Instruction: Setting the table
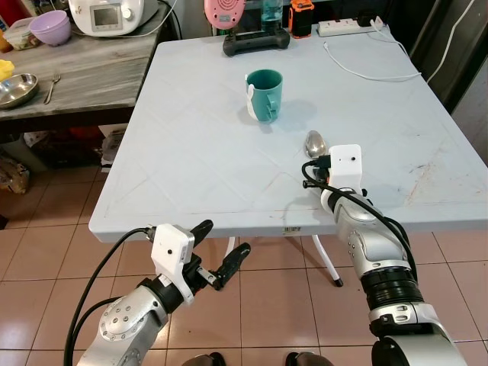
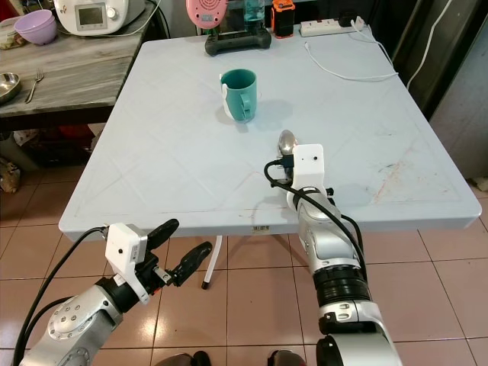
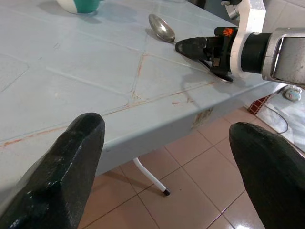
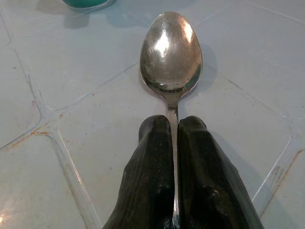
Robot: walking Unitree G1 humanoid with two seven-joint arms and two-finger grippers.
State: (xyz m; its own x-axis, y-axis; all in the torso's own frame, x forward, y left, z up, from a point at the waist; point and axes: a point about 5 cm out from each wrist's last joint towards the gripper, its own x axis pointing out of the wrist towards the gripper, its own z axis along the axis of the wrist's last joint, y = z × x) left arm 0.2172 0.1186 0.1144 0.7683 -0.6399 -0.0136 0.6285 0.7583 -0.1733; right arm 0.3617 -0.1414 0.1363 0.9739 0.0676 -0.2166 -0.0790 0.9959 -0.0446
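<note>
Spoon (image 4: 171, 55) handle mostly hidden between right gripper (image 4: 174, 125) fingers, pinched tight; bowl lies on table (image 1: 191, 152), centre-right of head frame, near front edge. Right gripper itself covered by wrist camera box in head view. Left gripper (image 1: 226, 248) lower left, below table edge, fingers spread wide, empty. Teal mug (image 1: 264, 94) upper centre. White cable (image 1: 366, 72), power strip (image 1: 347, 27) upper right. Side table upper left, cut off: purple bowl (image 1: 49, 27), metal bowl (image 1: 15, 89).

Head views overlook the table (image 1: 191, 152); only the right wrist view has the spoon (image 4: 171, 55) close-up.
</note>
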